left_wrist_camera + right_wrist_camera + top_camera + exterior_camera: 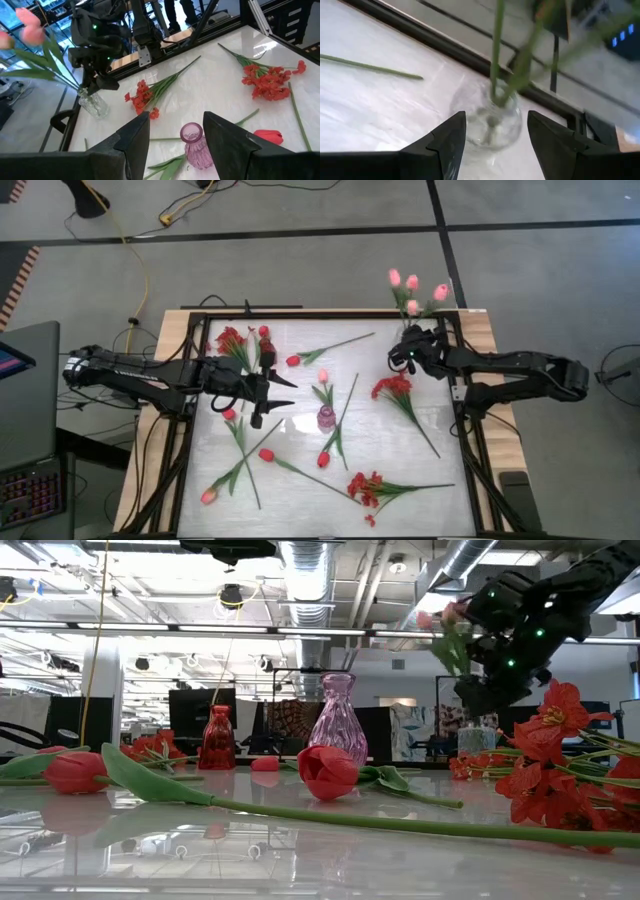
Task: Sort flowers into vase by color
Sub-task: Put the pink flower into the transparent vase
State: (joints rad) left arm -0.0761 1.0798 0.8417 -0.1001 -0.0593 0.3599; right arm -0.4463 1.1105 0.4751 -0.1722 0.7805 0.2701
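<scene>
Over the counter's (300, 480) far right corner, at about one o'clock on my overhead view, I have the right end effector (495, 132) hanging just above the clear glass vase (490, 120), fingers spread with nothing between them; the vase sits directly ahead of the fingertips, and the green stems of the pink tulips (412, 288) rise out of it, their blossoms leaning out past the counter's far edge. Toward nine o'clock the left end effector (272, 395) hovers over the surface, also open and empty, and its wrist camera shows the small purple vase (194, 145) standing just ahead between its two fingers (132, 137), not touched. From above, that purple vase stands near the centre, with a pink tulip (322, 377) just beyond it at twelve. A red vase (217, 738) with red blossoms (232, 340) beside it stands at about eleven o'clock, close to the left end effector. Loose flowers lie flat elsewhere: a red tulip (293, 361) at twelve, a red bunch (393, 387) at three just below the right end effector, another red bunch (363, 487) at five, a red tulip (324, 459) and another red tulip (267, 454) at six, and a pink tulip (209, 496) at seven.
</scene>
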